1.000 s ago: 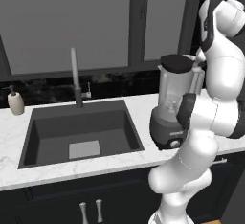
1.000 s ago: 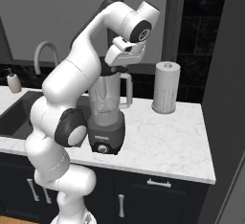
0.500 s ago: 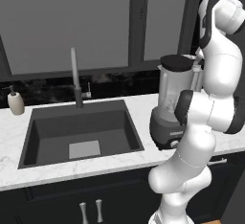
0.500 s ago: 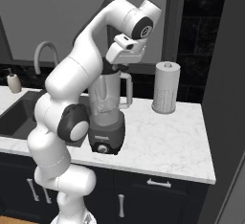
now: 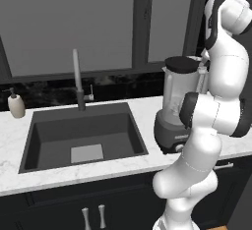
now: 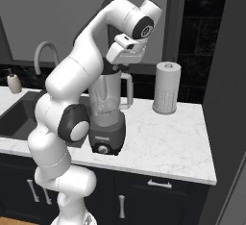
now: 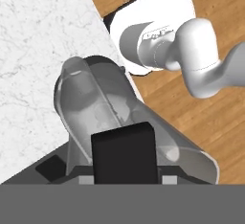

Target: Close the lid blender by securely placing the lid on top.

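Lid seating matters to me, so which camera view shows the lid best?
Left base view: the lid sits as a dark disc across the mouth of the blender. Right base view: the tool covers most of it. Hand view: looks down the jar, lid unclear.

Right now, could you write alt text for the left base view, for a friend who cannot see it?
A white robot arm rises at the right and bends over a blender standing on a white marble counter, with a black lid at the top of the jar. To the left are a dark sink with a tall faucet and a small beige soap bottle.
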{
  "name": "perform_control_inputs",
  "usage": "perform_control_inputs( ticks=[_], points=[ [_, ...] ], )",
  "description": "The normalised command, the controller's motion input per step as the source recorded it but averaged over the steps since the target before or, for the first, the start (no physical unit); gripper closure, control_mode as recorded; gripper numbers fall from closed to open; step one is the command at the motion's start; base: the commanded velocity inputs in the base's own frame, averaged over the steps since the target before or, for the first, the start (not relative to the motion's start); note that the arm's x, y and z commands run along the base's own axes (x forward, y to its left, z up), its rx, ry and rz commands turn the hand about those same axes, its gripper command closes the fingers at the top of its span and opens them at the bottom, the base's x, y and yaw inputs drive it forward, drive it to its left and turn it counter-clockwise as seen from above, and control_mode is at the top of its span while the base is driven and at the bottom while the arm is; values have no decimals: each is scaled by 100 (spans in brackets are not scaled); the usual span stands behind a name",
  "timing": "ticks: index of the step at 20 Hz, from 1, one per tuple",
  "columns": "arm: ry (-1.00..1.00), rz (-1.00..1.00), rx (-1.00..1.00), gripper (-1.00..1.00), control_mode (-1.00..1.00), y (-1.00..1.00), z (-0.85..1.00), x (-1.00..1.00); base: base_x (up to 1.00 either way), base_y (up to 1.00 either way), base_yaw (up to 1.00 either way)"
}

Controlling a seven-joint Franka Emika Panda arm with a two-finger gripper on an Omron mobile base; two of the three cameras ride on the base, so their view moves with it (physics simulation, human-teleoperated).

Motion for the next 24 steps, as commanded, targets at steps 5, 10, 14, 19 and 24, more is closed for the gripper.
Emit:
perform_control_inputs(
  ticks=[5,10,14,19,24],
  points=[
    [0,0,0,100,-100,0,0,0,0,0,0],
    [0,0,0,100,-100,0,0,0,0,0,0],
    [-3,7,0,100,-100,2,0,-13,0,0,0],
    [-8,12,-1,100,-100,3,0,-32,0,0,0],
    [-2,10,-5,100,-100,18,0,-17,0,0,0]
  ],
)
